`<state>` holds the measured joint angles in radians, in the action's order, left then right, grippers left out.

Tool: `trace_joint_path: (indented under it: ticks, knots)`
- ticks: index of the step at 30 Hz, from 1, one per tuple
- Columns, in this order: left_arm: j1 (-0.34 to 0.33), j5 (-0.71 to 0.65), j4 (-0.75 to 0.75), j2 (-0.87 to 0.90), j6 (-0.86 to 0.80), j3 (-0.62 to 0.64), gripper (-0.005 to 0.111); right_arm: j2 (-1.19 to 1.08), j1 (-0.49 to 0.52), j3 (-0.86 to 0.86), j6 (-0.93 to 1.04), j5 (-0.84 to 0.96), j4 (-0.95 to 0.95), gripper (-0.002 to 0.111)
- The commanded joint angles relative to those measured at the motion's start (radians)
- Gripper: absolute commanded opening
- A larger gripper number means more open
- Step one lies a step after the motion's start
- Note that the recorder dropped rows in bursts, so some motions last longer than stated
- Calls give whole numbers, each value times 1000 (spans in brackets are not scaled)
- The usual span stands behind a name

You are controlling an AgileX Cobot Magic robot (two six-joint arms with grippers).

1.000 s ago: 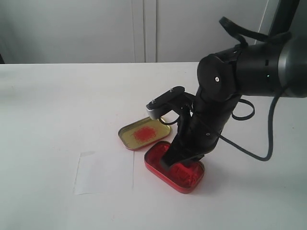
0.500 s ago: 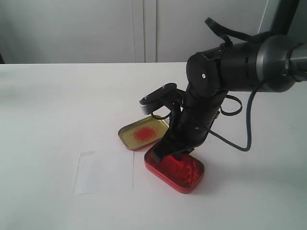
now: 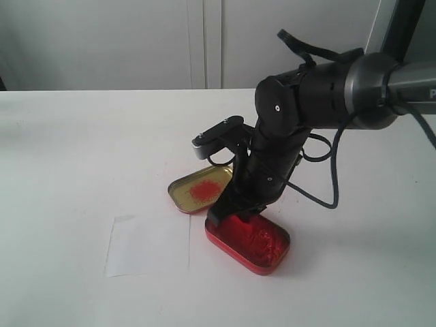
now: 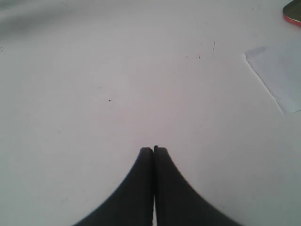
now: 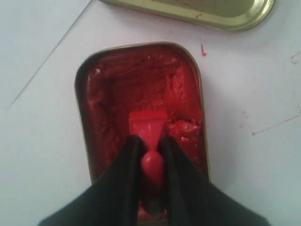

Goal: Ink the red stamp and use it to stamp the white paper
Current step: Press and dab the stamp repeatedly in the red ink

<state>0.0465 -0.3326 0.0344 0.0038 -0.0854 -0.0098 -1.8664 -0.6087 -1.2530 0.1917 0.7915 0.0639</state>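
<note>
Red stamp [image 5: 148, 127], one; white paper [image 3: 148, 245], one

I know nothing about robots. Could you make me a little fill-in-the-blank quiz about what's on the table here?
1. The right hand is closed on the small red ____.
2. It holds it over the open ink tin, whose ink is coloured ____.
3. The loose lid beside the tin is coloured ____.
4. The left hand holds ____.

Missing words: stamp; red; gold; nothing.
</note>
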Motion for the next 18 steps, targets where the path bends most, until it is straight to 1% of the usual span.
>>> trace_joint_path:
  ticks: [1, 10, 18]
  knots:
    - [5, -1, 2, -4, 0, 10, 0, -30, 0, -11, 14, -12, -6, 0]
    - [5, -1, 2, -4, 0, 10, 0, -63, 0, -77, 14, 26, -8, 0]
    - [5, -1, 2, -4, 0, 10, 0, -80, 0, -77, 11, 39, -6, 0]
